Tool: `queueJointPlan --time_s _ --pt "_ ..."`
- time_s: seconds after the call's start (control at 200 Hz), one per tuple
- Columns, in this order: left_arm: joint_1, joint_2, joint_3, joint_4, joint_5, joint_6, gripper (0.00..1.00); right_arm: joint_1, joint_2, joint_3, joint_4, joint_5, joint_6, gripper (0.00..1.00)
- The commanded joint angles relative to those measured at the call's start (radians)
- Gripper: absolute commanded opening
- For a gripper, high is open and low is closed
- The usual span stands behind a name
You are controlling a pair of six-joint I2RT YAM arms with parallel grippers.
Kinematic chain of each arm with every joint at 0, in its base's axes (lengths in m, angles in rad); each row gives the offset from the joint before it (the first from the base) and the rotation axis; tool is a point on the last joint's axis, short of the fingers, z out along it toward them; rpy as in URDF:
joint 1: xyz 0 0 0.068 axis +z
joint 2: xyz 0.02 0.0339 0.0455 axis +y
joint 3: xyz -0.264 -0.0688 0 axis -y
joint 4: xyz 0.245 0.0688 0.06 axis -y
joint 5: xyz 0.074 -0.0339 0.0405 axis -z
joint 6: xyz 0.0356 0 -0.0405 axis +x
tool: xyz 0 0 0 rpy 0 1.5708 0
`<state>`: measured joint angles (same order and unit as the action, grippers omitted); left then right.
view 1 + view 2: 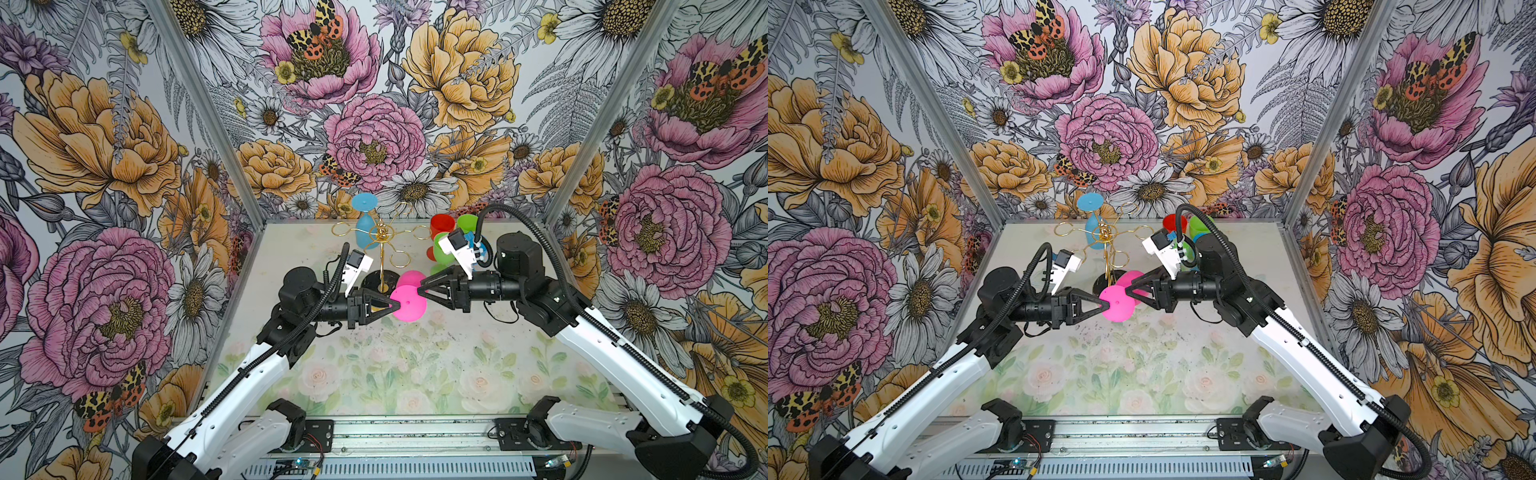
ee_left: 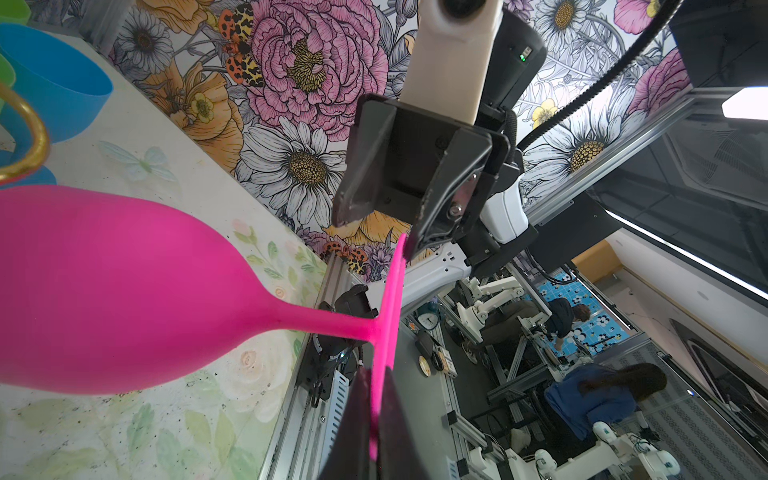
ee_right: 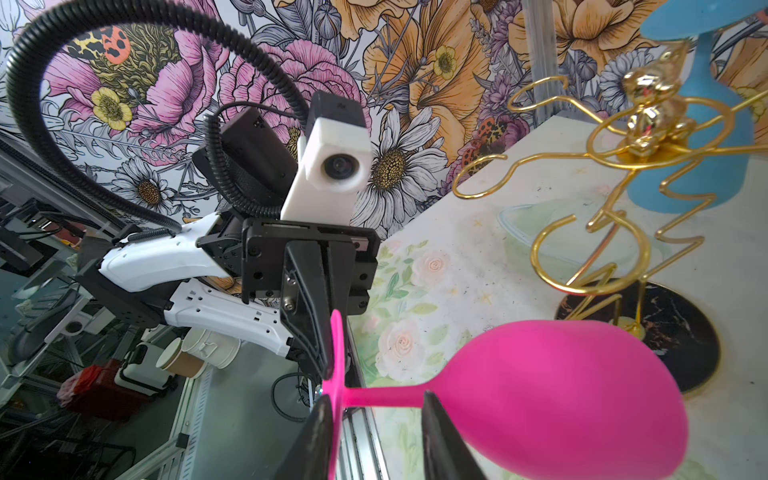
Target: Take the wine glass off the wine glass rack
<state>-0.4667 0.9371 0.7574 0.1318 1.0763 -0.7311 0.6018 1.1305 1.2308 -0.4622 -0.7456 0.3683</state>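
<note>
A pink wine glass hangs sideways in the air in front of the gold wine glass rack, clear of its wire arms. My left gripper is shut on the rim of the glass's flat foot. In the left wrist view its two fingers pinch the foot edge-on. My right gripper is open, its fingers standing either side of the stem, one against the foot and one near the bowl. A blue wine glass hangs upside down on the rack's far side.
The rack's round black base stands just behind the pink glass. Red and green cups are clustered at the back right, behind the right wrist. Flowered walls close in the table on three sides.
</note>
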Motion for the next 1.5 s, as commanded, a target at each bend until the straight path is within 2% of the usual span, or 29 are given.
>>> queueJointPlan --time_s 0.0,0.105,0.195,0.45,0.575,0.731,1.021,1.291,1.496 --pt "-0.021 -0.034 -0.019 0.029 0.001 0.027 0.00 -0.058 -0.042 -0.018 0.020 0.060 0.060 0.43" --pt "-0.053 -0.069 -0.051 0.024 -0.047 0.070 0.00 -0.139 -0.056 -0.050 0.018 0.067 0.143 0.45" --pt "-0.096 -0.115 -0.078 -0.005 -0.115 0.153 0.00 -0.202 -0.058 -0.080 0.003 0.083 0.202 0.48" --pt "-0.240 -0.175 -0.055 -0.346 -0.411 0.574 0.00 -0.242 0.026 -0.057 -0.165 0.185 0.197 0.53" --pt "-0.313 -0.158 -0.052 -0.434 -0.552 0.729 0.00 -0.243 0.063 -0.017 -0.211 0.195 0.188 0.56" --pt "-0.400 -0.150 -0.074 -0.448 -0.689 0.881 0.00 -0.244 0.111 0.041 -0.264 0.187 0.162 0.58" --pt "-0.573 -0.150 -0.100 -0.507 -1.071 1.196 0.00 -0.242 0.186 0.131 -0.325 0.138 0.124 0.58" --pt "-0.684 -0.147 -0.150 -0.510 -1.344 1.451 0.00 -0.222 0.253 0.227 -0.406 0.101 0.076 0.58" --pt "-0.737 -0.141 -0.174 -0.500 -1.470 1.627 0.00 -0.179 0.301 0.277 -0.457 0.097 0.041 0.59"
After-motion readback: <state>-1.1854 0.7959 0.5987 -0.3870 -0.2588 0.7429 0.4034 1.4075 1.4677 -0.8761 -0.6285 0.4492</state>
